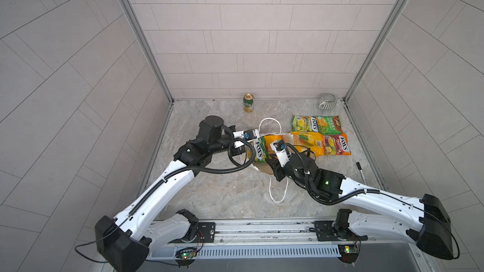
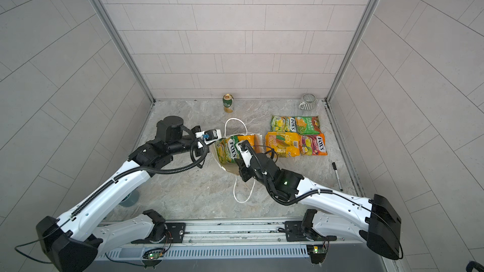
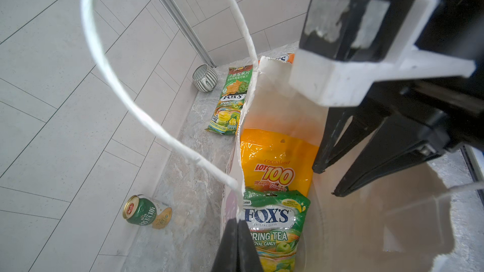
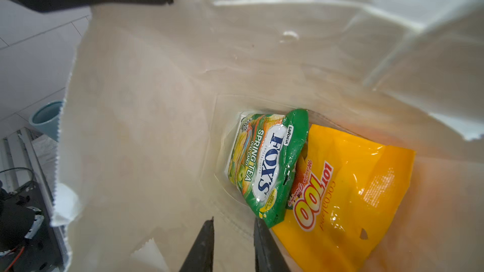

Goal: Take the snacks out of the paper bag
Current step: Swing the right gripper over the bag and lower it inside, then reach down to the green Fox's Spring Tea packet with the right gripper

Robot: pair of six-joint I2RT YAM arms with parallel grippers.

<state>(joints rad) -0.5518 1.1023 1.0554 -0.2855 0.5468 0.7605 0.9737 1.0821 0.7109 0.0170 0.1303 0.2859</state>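
Paper bag (image 1: pixel 262 169) sits mid-table, mouth open toward the top camera, with both grippers at it.

Left gripper (image 3: pixel 237 222): fingers fully together, pinching the bag's rim edge by a handle root.

Right gripper (image 4: pixel 234 221) is down inside the bag. Its fingers are part-open with a clear gap and nothing between them. One tip is just beside the lower corner of the green FOX'S packet (image 4: pixel 264 163); can't tell if it touches.

Two snacks are in the bag: that green one, overlapping an orange LOT 100 packet (image 4: pixel 353 192).

Four more lie on the table (image 1: pixel 230 187) right of the bag, in a two-by-two block:
- Behind: second green FOX'S packet (image 1: pixel 305 123) and green corn-chip packet (image 1: pixel 328 124).
- In front: yellow packet (image 1: pixel 309 143), just beside the bag wall, and red FOX'S packet (image 1: pixel 336 144).

Striped mug (image 1: pixel 327 100) and green-gold can (image 1: pixel 248 102) are at the back wall, well apart. Black marker (image 1: pixel 361 173) is near the right edge.
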